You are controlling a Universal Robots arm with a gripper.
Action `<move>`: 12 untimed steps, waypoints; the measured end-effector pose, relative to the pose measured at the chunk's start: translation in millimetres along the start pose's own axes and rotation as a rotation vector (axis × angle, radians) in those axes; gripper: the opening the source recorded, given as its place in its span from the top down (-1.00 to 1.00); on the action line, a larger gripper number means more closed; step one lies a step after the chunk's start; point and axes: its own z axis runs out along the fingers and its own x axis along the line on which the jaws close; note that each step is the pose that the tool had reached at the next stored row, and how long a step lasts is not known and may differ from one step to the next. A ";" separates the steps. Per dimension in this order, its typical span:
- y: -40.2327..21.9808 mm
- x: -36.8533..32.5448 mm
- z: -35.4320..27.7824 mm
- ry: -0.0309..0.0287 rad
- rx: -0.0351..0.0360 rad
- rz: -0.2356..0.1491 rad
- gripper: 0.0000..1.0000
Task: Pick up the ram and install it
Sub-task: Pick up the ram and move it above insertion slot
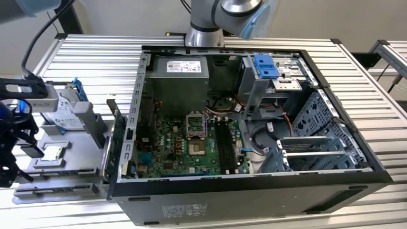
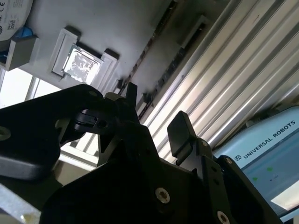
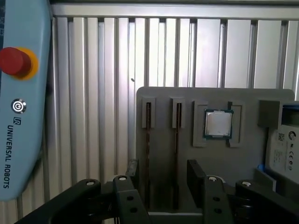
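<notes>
Two ram sticks stand on edge in narrow slots (image 3: 148,154) (image 3: 177,154) of a grey parts holder (image 3: 163,100); in the second wrist view one ram stick (image 2: 152,44) shows as a dark strip. My gripper (image 3: 163,177) hangs open over the near end of these slots, its black fingers (image 3: 195,179) apart and holding nothing. In the exterior view the gripper (image 1: 13,157) is at the far left, over the holder (image 1: 70,143). The open computer case (image 1: 254,191) lies in the middle, with the motherboard's memory slots (image 1: 224,143) exposed.
The holder also carries a square silver processor (image 3: 218,123) (image 1: 51,152) and a hard drive (image 1: 64,114) in blue brackets. A teach pendant (image 3: 23,116) with a red button lies on the ribbed aluminium table (image 3: 93,70) beside the holder. Cables and drive cages fill the case's right half.
</notes>
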 end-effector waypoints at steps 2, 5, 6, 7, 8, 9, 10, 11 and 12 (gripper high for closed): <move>0.1 0.1 3.3 0.0001 -0.0001 0.000 -1.00; 0.0 0.2 8.2 0.0000 -0.0001 0.000 -1.00; 0.0 0.6 10.1 0.0000 -0.0001 0.000 -1.00; 0.0 1.5 11.7 0.0001 -0.0002 0.000 -1.00; 0.0 1.9 13.6 -0.0001 -0.0001 0.000 -1.00; 0.0 1.9 15.5 -0.0001 0.0001 0.000 -1.00; 0.0 1.9 17.2 -0.0001 0.0003 0.000 -1.00; 0.1 2.1 19.1 -0.0001 0.0005 0.000 -1.00; 0.1 2.5 21.0 -0.0002 0.0005 0.000 -1.00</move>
